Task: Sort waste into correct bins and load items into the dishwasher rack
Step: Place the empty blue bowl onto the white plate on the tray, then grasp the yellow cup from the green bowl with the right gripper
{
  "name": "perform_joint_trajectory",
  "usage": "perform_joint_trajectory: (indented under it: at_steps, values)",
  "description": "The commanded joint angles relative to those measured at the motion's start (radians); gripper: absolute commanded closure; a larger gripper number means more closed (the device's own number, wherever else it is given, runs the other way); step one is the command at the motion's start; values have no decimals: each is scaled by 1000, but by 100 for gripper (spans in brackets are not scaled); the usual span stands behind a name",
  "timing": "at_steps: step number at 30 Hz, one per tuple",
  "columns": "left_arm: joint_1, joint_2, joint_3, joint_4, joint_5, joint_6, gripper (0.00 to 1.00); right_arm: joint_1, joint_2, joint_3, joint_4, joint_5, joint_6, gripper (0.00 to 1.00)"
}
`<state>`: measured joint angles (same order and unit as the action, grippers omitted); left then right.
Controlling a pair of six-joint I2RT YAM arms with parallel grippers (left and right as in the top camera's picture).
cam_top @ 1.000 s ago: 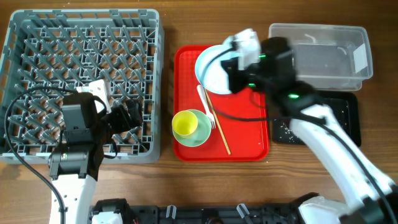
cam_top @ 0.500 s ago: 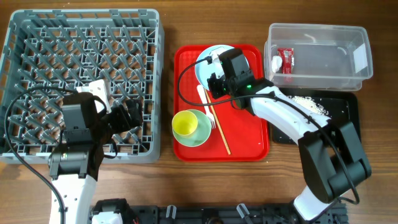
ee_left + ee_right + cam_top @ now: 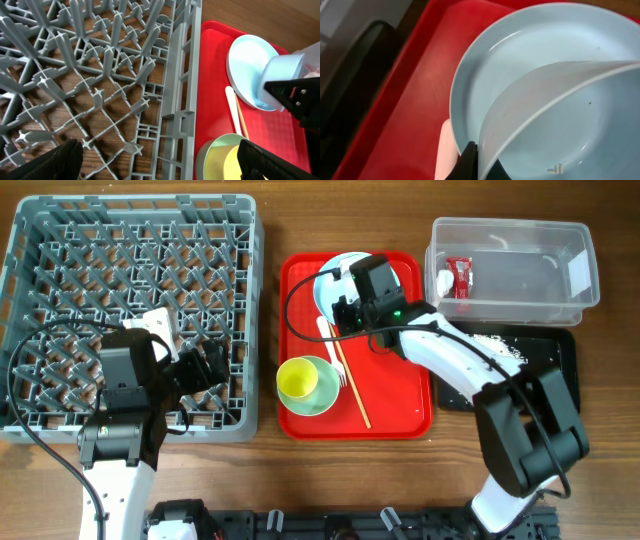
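Observation:
My right gripper (image 3: pixel 477 157) is shut on the rim of the light blue bowl (image 3: pixel 560 115), which hangs tilted over the pale blue plate (image 3: pixel 520 50) on the red tray. From overhead that gripper (image 3: pixel 345 305) sits over the plate (image 3: pixel 328 298). The white fork (image 3: pixel 330 350) and chopsticks (image 3: pixel 352 385) lie beside the green bowl (image 3: pixel 322 395), which holds the yellow cup (image 3: pixel 297 378). My left gripper (image 3: pixel 205 370) hangs open over the grey rack (image 3: pixel 130 202), nothing between its fingers. The clear tub (image 3: pixel 510 225) holds a red wrapper (image 3: pixel 460 277) and a white scrap (image 3: pixel 444 280). Food scraps (image 3: pixel 495 345) lie in the black tray (image 3: pixel 555 370).
The red serving tray (image 3: pixel 400 395) lies between the rack and the two bins. In the left wrist view the rack's wall (image 3: pixel 172 100) runs right along the tray's edge. Bare wood table (image 3: pixel 600 440) shows at the front right.
The right arm came down over the plate, uncovering the tub's contents, then held nearly still. The left arm has not moved.

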<state>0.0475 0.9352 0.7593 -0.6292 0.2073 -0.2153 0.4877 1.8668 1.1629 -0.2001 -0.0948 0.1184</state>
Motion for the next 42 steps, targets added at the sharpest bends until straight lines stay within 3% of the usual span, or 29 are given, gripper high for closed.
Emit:
perform_joint_trajectory:
  at_steps: [1,3,9,13,18,23,25,30,37,42]
  values:
    - [-6,2,17,3,10,-6,0,-4,20,23,-3,-18,42,76]
    - [-6,2,17,3,10,-6,0,-4,12,23,-5,-43,42,52]
    - [-6,2,17,3,9,-6,0,-13,-106,26,-77,-72,48,29]
    - [-6,2,17,3,9,-6,0,-48,-241,42,-153,-106,111,0]
    - [-6,2,17,4,10,-6,0,-62,-376,42,-200,-251,154,0]
    - [-6,2,17,4,13,-6,0,-6,-370,33,-282,-288,206,0]
    - [-6,2,17,4,13,-6,0,35,-356,24,-305,-288,224,4]
    - [-6,2,17,4,13,-6,0,137,-299,24,-386,-261,237,30]
    - [-6,2,17,3,13,-6,0,197,-184,23,-444,-153,309,32]
    - [-6,2,17,3,13,-6,0,198,-74,23,-441,-196,355,50]
